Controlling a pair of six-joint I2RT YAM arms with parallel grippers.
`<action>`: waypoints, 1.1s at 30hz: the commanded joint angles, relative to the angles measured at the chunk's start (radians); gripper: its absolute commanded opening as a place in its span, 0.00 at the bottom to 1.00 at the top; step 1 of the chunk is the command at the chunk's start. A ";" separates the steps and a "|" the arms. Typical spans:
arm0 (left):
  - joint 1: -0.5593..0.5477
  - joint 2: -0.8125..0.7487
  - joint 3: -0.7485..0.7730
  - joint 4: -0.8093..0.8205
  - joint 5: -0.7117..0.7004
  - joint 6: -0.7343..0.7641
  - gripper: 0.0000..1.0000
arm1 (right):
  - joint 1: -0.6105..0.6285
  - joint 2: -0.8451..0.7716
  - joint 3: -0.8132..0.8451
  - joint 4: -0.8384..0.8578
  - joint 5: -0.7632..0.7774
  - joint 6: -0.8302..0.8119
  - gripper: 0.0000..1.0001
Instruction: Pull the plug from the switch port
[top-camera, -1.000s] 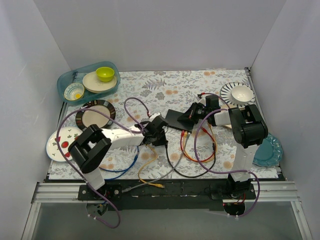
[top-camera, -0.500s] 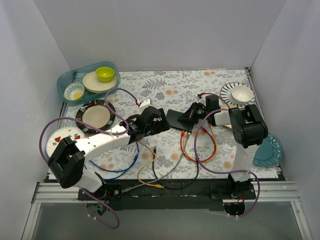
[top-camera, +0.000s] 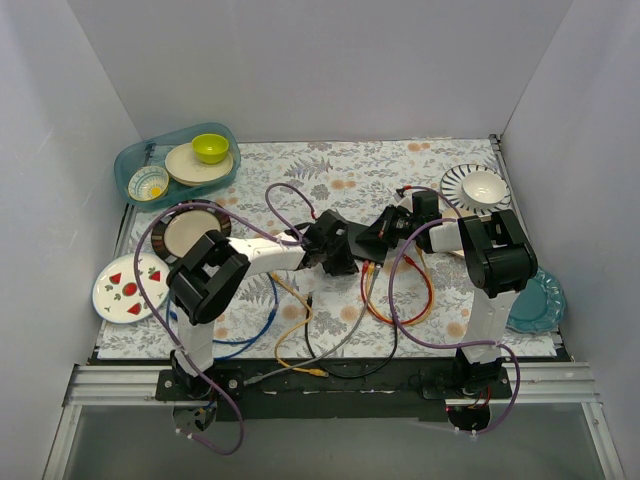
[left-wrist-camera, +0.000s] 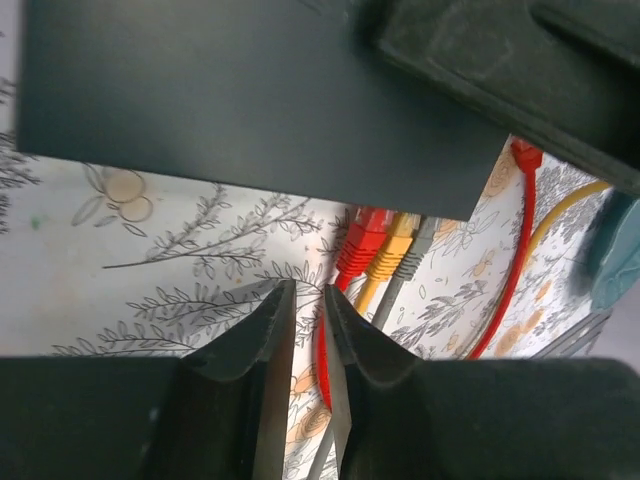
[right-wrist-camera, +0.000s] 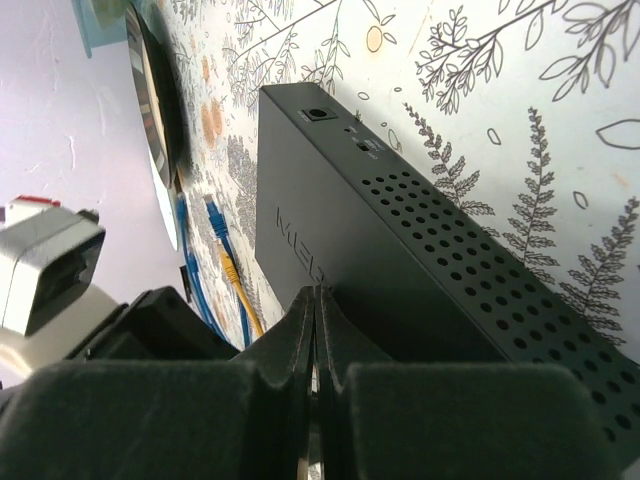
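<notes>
The black switch (top-camera: 357, 234) lies mid-table; it fills the top of the left wrist view (left-wrist-camera: 250, 90). A red plug (left-wrist-camera: 362, 238), an orange plug (left-wrist-camera: 392, 250) and a grey plug (left-wrist-camera: 418, 242) sit side by side in its near edge. My left gripper (top-camera: 343, 262) hovers just in front of that edge, its jaws a narrow gap apart (left-wrist-camera: 308, 300), with the red cable running under the gap. My right gripper (top-camera: 379, 237) is shut, and its fingertips (right-wrist-camera: 316, 300) press on the switch's top (right-wrist-camera: 400, 260).
Red (top-camera: 400, 312), orange (top-camera: 293, 340), blue (top-camera: 248, 338) and dark cables loop over the front of the mat. A teal tray (top-camera: 133, 166) of dishes and two plates (top-camera: 185, 228) (top-camera: 125, 285) are on the left. A striped plate with a bowl (top-camera: 480, 186) and a teal plate (top-camera: 542, 300) are on the right.
My left arm has shifted a little to the right, bringing its gripper to the switch's socket edge. My right arm has not moved.
</notes>
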 joint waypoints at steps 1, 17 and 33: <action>0.049 -0.021 -0.012 0.042 0.059 -0.067 0.18 | -0.005 0.034 -0.045 -0.162 0.125 -0.084 0.05; 0.055 0.114 0.004 0.132 0.174 -0.098 0.38 | -0.005 0.051 -0.034 -0.161 0.121 -0.081 0.05; 0.086 0.177 0.041 0.044 0.130 -0.190 0.29 | -0.007 0.050 -0.036 -0.164 0.127 -0.080 0.05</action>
